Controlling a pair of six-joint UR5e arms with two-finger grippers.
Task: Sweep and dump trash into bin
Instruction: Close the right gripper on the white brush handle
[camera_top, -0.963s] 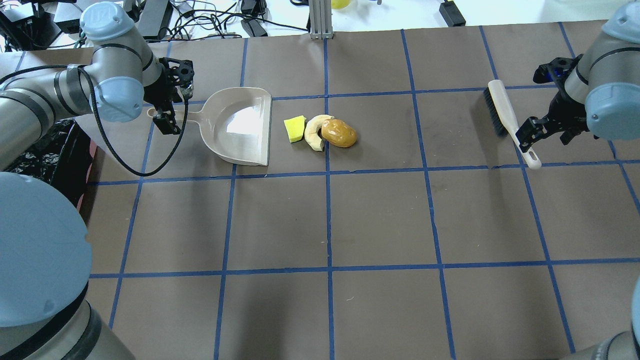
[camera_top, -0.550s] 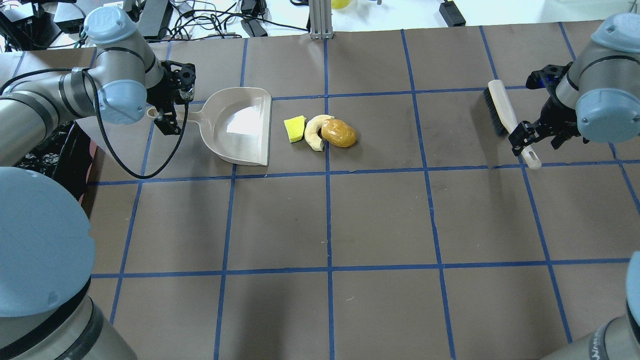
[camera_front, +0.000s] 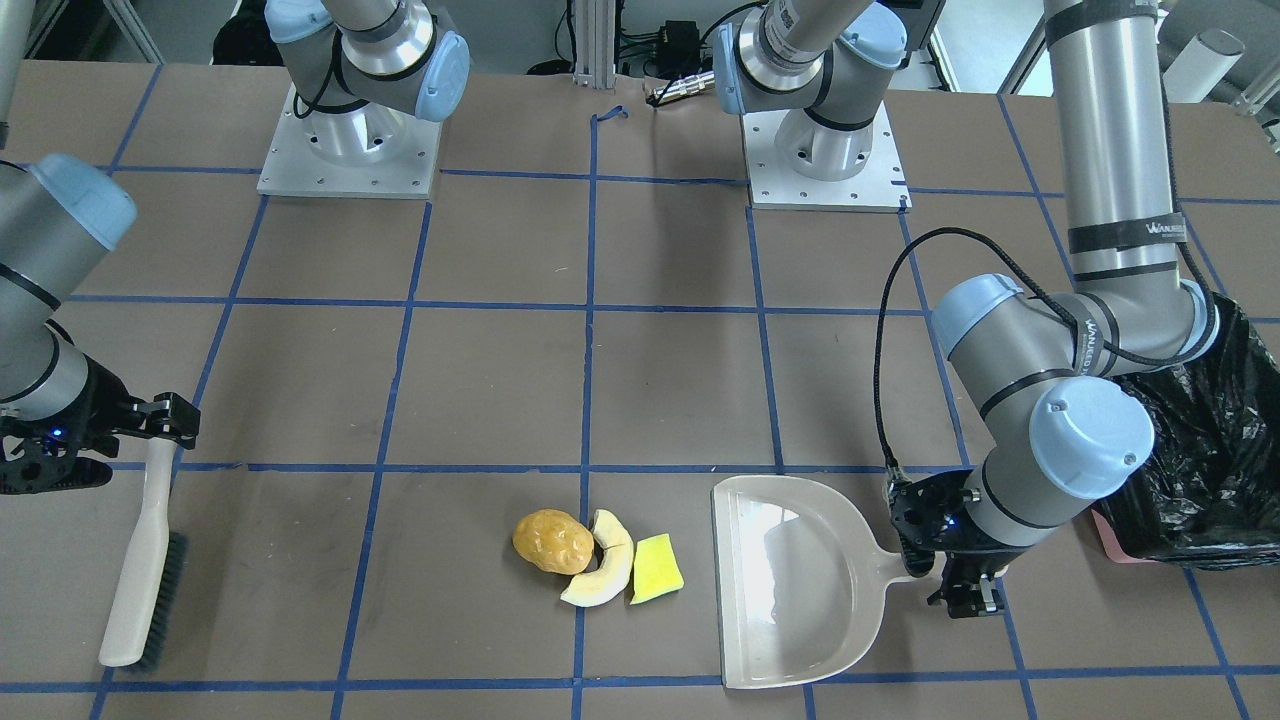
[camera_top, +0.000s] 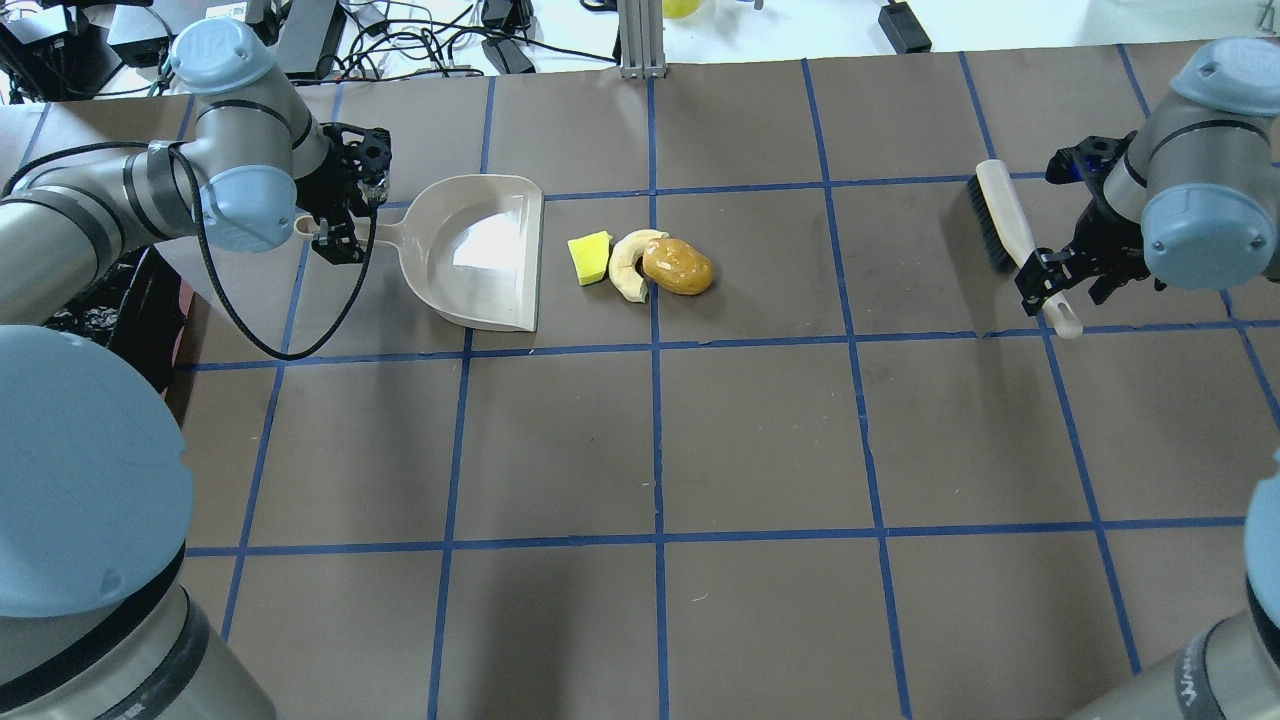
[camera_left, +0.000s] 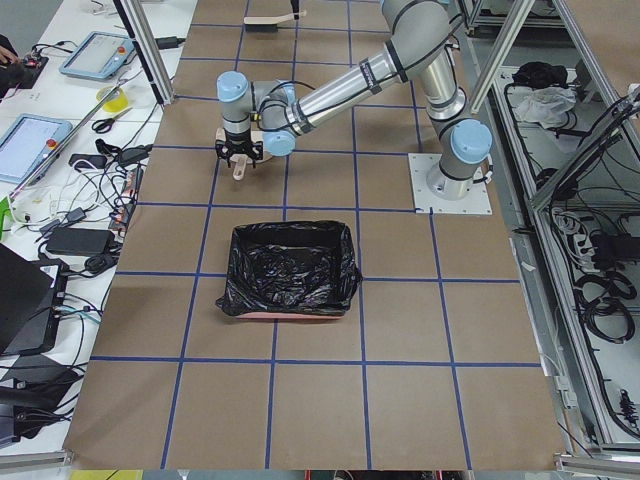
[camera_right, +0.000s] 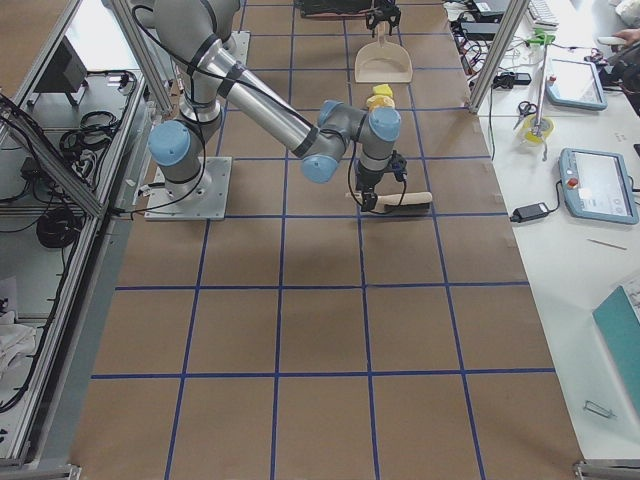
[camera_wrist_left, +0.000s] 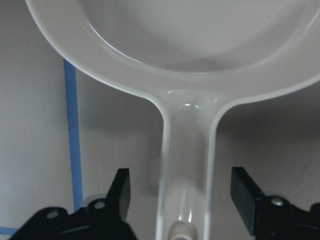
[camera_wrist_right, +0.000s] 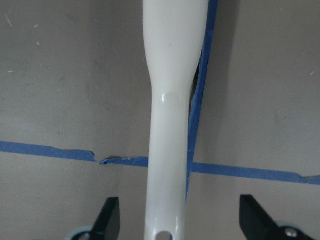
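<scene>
Overhead exterior, UR logo, left arm's cap (camera_top: 207, 42)

Brown table (camera_top: 760, 440) carrying a grid of blue tape lines (camera_top: 657, 440), beige dustpan (camera_top: 480, 250) lying flat, yellow wedge (camera_top: 590, 258), cream slice (camera_top: 627, 268) and golden-brown lump (camera_top: 678, 266) sitting in a close row just beside its mouth, brush (camera_top: 1005, 225) lying well apart, black-lined bin (camera_left: 290, 270) standing at the left end.

Three trash pieces (camera_top: 622, 265) lie clustered, the black-lined bin (camera_left: 290, 303) well apart
</scene>
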